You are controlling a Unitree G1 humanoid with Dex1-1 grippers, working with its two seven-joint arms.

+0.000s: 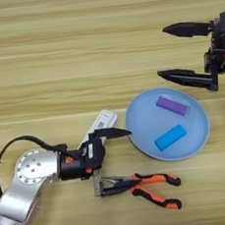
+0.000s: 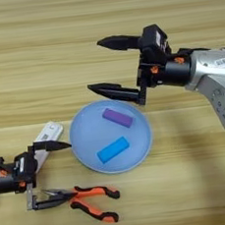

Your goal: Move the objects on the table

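A pale blue plate (image 1: 198,134) lies on the table (image 1: 53,52), holding a purple block (image 1: 172,105) and the bright-blue block (image 1: 170,137). The white bar (image 1: 105,120) lies left of the plate, partly hidden under my left gripper (image 1: 110,159). That gripper is open, with its upper finger over the bar's middle and its lower finger beside the nose of the orange-and-black pliers (image 1: 150,184). The pliers lie flat in front of the plate. My right gripper (image 2: 95,66) is open above the table just behind the plate's far rim, holding nothing.
The left arm's silver joint (image 1: 32,168) and black cable sit at the lower left. The right forearm (image 2: 214,73) reaches in from the right side. Bare wood stretches across the far half of the table.
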